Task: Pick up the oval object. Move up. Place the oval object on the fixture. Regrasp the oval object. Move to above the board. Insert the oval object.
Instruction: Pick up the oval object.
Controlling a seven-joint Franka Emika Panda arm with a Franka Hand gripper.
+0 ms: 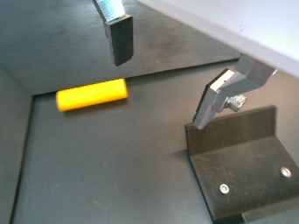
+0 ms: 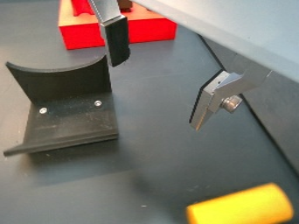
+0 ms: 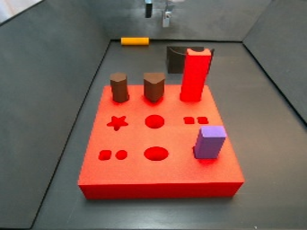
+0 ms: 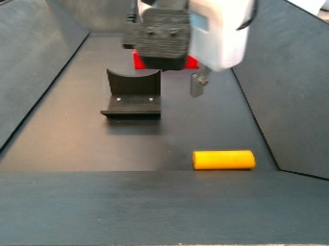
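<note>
The oval object (image 1: 91, 94) is a yellow-orange peg lying flat on the dark floor. It also shows in a wrist view (image 2: 239, 207) and in both side views (image 3: 135, 40) (image 4: 224, 159). My gripper (image 1: 166, 74) is open and empty and hangs above the floor between the peg and the fixture (image 1: 239, 157). It holds nothing between its fingers (image 2: 115, 42). In a side view the gripper (image 3: 159, 13) is far behind the red board (image 3: 156, 166). The fixture (image 4: 133, 93) stands apart from the peg.
On the board stand two brown pegs (image 3: 118, 87) (image 3: 153, 86), a tall red block (image 3: 196, 74) and a purple block (image 3: 210, 142). The dark fixture (image 3: 177, 58) is just behind the board. Grey walls slope up round the floor.
</note>
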